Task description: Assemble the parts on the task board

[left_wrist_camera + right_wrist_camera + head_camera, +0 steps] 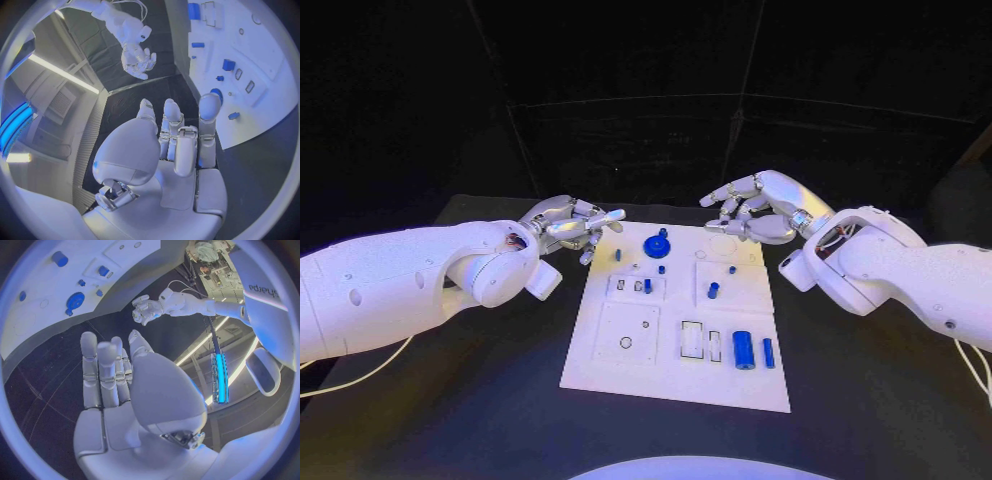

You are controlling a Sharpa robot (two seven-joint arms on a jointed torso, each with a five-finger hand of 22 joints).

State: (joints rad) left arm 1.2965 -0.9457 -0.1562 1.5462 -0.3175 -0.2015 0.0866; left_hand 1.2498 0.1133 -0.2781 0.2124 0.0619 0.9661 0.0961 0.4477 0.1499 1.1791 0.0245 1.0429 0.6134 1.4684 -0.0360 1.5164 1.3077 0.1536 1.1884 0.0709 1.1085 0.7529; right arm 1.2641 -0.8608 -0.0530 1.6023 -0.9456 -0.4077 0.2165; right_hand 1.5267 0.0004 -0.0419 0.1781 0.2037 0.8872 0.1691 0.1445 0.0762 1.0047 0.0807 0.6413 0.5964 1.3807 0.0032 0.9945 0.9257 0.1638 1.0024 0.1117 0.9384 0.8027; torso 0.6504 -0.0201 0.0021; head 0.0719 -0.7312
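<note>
Above the task board at mid-frame, both the left hand and right hand hover partly closed and empty; the small blue parts look rigid, light, best pinched at their sides.

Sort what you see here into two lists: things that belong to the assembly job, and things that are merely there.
Belongs to the job:
task board
round blue part
large blue cylinder
thin blue cylinder
left hand, holding nothing
right hand, holding nothing

Merely there:
black table
</note>
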